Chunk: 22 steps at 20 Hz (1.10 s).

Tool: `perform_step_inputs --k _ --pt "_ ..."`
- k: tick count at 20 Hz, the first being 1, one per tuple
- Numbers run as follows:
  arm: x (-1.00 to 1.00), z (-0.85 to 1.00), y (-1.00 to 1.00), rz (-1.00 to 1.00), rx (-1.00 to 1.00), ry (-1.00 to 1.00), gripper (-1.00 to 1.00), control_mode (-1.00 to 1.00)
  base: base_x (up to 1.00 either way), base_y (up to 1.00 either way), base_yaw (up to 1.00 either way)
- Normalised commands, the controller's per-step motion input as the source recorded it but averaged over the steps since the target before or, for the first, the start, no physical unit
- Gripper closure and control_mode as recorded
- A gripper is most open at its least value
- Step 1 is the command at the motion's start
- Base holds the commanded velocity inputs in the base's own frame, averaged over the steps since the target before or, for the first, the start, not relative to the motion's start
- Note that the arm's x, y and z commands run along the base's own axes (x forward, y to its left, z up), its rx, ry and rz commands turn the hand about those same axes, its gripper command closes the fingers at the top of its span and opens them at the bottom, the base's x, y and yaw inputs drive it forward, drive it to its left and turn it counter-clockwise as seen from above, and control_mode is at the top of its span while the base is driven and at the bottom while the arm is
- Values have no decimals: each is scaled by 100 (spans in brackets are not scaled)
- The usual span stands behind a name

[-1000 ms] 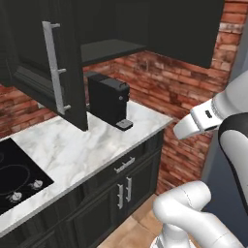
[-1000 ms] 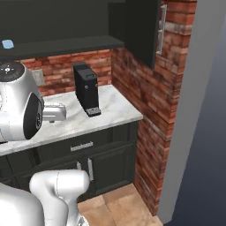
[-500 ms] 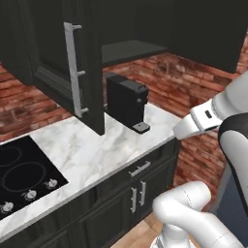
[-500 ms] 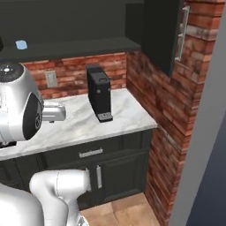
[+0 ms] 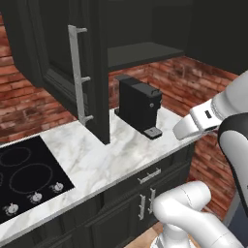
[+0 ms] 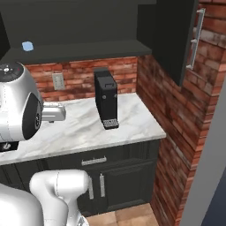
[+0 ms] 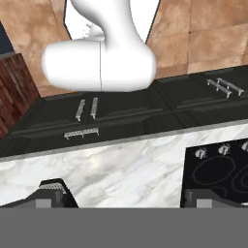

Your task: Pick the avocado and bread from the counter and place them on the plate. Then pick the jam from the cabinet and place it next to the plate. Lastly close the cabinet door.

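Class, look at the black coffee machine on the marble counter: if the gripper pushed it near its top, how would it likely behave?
The coffee machine stands tall on a narrow footprint, so a high push would probably tip it rather than slide it. Its boxy, rigid body looks fairly heavy. The polished-looking counter may let it slide if pushed low instead.

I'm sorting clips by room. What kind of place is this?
A home-style kitchen, rendered: a marble counter over dark drawers, a black cooktop set into it, a black coffee machine against a brick wall, and dark wall cabinets, two cabinet doors standing open.
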Motion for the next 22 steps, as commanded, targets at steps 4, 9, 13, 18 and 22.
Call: perform_step_inputs --k 4,9,13,18,22 --pt "0 0 0 0 0 0 -100 100 53 -24 20" --pt "0 0 0 0 0 0 -100 100 54 -27 20" --pt "0 0 0 0 0 0 -100 100 54 -24 19" --pt "0 0 0 0 0 0 -100 100 54 -15 18" --pt "0 0 0 0 0 0 -100 100 51 -13 17"
